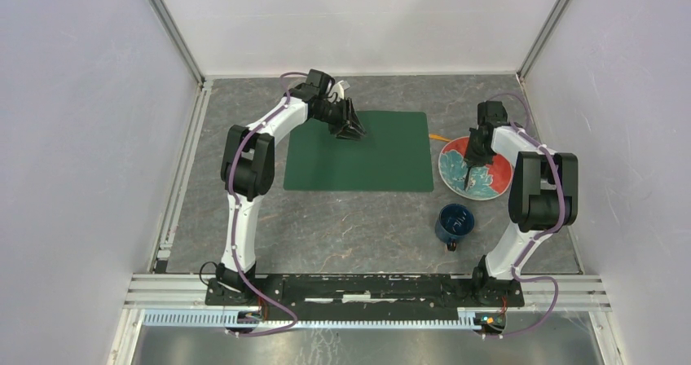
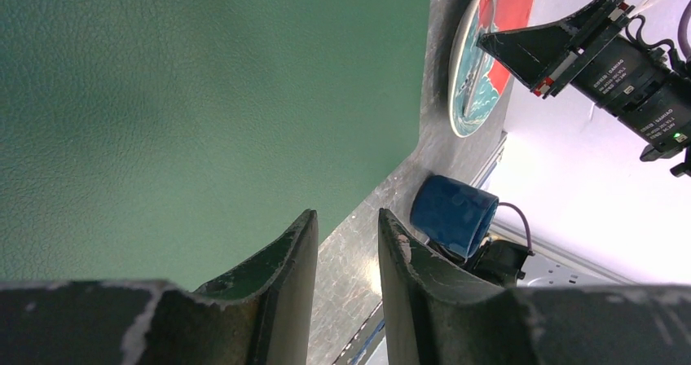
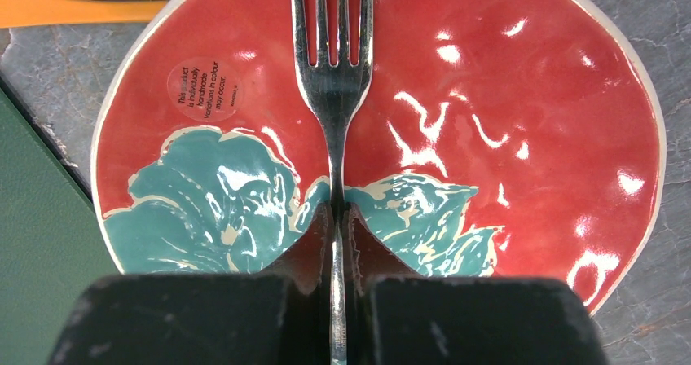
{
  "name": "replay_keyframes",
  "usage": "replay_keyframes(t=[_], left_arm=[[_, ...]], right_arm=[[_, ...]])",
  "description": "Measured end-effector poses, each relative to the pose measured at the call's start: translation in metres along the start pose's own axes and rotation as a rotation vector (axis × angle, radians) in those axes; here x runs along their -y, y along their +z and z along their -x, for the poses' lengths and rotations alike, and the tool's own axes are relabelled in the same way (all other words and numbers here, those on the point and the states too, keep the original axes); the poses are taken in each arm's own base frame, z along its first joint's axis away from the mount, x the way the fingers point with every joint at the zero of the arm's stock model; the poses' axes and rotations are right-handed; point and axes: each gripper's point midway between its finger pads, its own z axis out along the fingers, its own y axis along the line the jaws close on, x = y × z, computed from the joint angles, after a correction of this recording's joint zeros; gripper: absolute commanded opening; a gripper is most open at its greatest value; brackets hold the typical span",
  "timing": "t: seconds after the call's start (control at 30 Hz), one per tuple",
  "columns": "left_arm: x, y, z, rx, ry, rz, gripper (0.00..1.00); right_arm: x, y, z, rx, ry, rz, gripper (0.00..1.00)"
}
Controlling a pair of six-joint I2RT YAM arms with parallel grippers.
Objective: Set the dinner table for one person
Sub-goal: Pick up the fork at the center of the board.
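Right gripper (image 3: 334,212) clenched on fork (image 3: 330,96) handle over plate (image 3: 530,96), left gripper (image 2: 346,218) released and empty; narrow pinch may let fork pivot and drop onto plate on lifting.

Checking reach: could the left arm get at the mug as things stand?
Probably yes: the left claw is open and empty, nothing tall stands between it and the mug, the right claw is over the plate.

On dinner table (image 1: 358,226) — plate (image 3: 530,96) — fork (image 3: 332,96) atop
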Motion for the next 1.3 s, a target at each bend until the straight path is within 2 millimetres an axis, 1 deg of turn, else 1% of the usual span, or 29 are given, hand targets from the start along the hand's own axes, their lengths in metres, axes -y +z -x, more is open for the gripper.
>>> replay_keyframes(t=[0.27, 0.4, 0.5, 0.63, 0.9, 1.3], left_arm=[[-0.001, 0.0, 0.001, 0.004, 0.0, 0.007, 0.39], [-0.003, 0.0, 0.002, 0.009, 0.0, 0.015, 0.39], [-0.003, 0.0, 0.002, 0.012, 0.0, 0.019, 0.39], [-0.004, 0.0, 0.002, 0.012, 0.0, 0.02, 0.39], [-0.004, 0.0, 0.002, 0.013, 0.0, 0.021, 0.39], [-0.001, 0.0, 0.004, 0.017, 0.004, 0.018, 0.39]], right_arm=[[0.0, 0.0, 0.001, -0.007, -0.001, -0.001, 0.0], [-0.001, 0.003, 0.009, -0.027, -0.006, -0.009, 0.0], [-0.002, 0.006, 0.02, -0.028, -0.005, -0.01, 0.0], [-0.006, 0.01, 0.039, -0.006, -0.001, -0.005, 0.0], [-0.014, 0.015, 0.067, 0.029, 0.006, 0.01, 0.0], [-0.028, 0.012, 0.112, 0.095, 0.052, 0.087, 0.0]])
